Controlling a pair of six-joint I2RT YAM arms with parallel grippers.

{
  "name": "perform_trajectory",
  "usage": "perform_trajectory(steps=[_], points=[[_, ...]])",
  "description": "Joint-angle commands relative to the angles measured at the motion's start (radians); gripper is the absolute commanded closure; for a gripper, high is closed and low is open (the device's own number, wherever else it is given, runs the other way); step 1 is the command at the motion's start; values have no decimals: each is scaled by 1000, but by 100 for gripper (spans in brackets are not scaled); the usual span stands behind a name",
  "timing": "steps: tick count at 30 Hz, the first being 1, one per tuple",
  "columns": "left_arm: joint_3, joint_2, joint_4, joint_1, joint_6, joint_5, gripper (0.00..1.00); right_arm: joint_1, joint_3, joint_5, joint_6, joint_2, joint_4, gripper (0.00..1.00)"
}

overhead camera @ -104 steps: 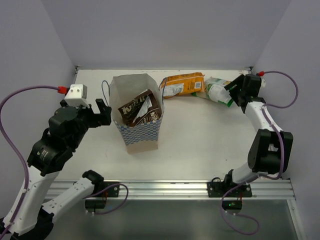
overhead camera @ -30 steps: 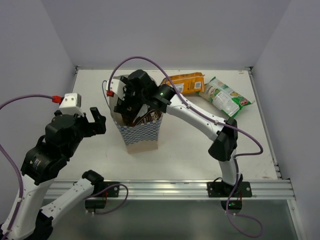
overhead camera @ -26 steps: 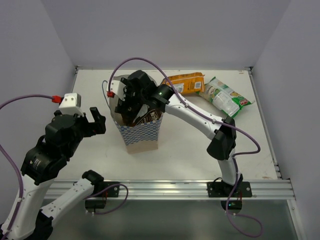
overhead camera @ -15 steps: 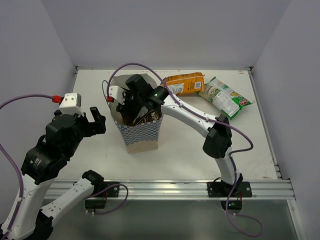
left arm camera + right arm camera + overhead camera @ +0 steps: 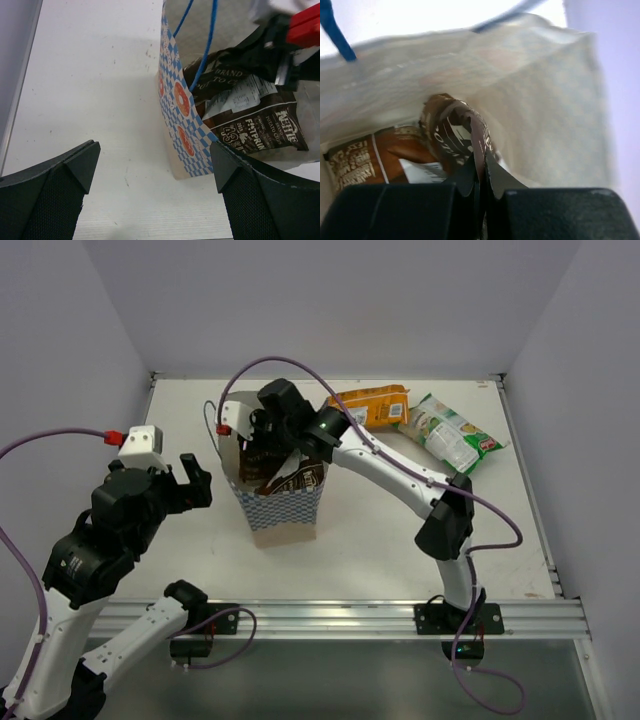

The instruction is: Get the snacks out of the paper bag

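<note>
The cream paper bag (image 5: pixel 284 510) with its blue checkered band stands upright left of the table's middle. My right gripper (image 5: pixel 258 454) reaches into its mouth from above. In the right wrist view this gripper (image 5: pixel 481 172) is shut on the top edge of a dark brown packet (image 5: pixel 454 131), and a second brown packet (image 5: pixel 357 161) lies beside it in the bag (image 5: pixel 540 100). An orange packet (image 5: pixel 372 405) and a green-and-white packet (image 5: pixel 452 436) lie on the table at the back right. My left gripper (image 5: pixel 198 480) hangs open just left of the bag (image 5: pixel 176 102), holding nothing.
The bag's blue cord handle (image 5: pixel 206 42) hangs over its left side. White walls close the table (image 5: pixel 400 530) at the back and on both sides. A metal rail (image 5: pixel 330 618) runs along the near edge.
My right gripper has come across from the right side of the table and closed on the brown packet's edge inside the bag. The left arm has stayed put.
</note>
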Motion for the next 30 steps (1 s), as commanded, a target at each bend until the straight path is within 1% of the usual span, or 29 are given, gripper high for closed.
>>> perform_trajectory(steps=[1,3,10,16,18,20,23,24,27,28,30], points=[[-3,13,32,-1,1,12,0,-7,51,62,-35,-174,72,98],[-5,11,40,1,7,12,0,-7,33,94,-46,-225,106,100],[-17,13,60,-1,15,15,0,-5,54,142,-52,-334,164,100],[-25,9,69,1,15,15,0,-4,22,194,-3,-446,333,100],[-25,9,72,1,15,14,0,-4,-8,252,14,-501,426,100],[-26,8,78,-1,15,12,0,-5,-35,274,31,-568,501,100],[-32,9,90,-1,18,11,0,-7,-73,331,56,-631,555,100],[-34,13,95,1,19,12,0,-8,-100,367,65,-674,590,100],[-42,20,116,-1,27,20,0,-33,-157,450,65,-739,630,100],[-45,23,124,1,30,23,0,-45,-171,508,68,-751,630,100],[-46,35,142,1,39,30,0,-99,-223,571,110,-777,630,100]])
